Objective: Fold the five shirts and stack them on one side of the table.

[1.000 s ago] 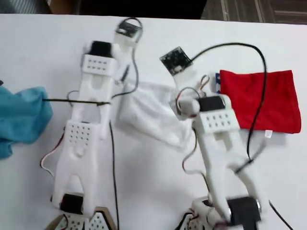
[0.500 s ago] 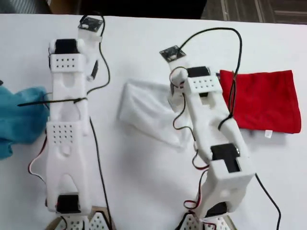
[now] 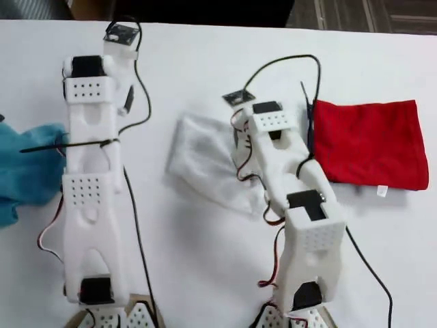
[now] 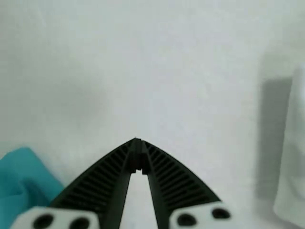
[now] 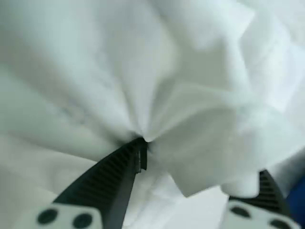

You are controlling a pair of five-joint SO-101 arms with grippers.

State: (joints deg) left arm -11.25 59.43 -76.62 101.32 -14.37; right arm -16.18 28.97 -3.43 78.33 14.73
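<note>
Teal shirt (image 3: 27,171) lies crumpled at the left edge of the table (image 3: 205,48). The left gripper (image 4: 137,160), jaws closed on nothing, has swung leftward to sit beside it. White shirt (image 3: 205,160) lies rumpled mid-table, and the right gripper (image 5: 202,167), jaws spread, has come down into its cloth. Red shirt (image 3: 372,143) lies folded at the right, bearing a small white tag (image 3: 381,191).

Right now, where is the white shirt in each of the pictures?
High view: the white shirt lies mid-table between the arms.
Left wrist view: the white shirt is a strip at the edge, opposite the teal shirt.
Right wrist view: the white shirt bunches between open jaws.
Shared landmark: the teal shirt, beyond the left arm.
</note>
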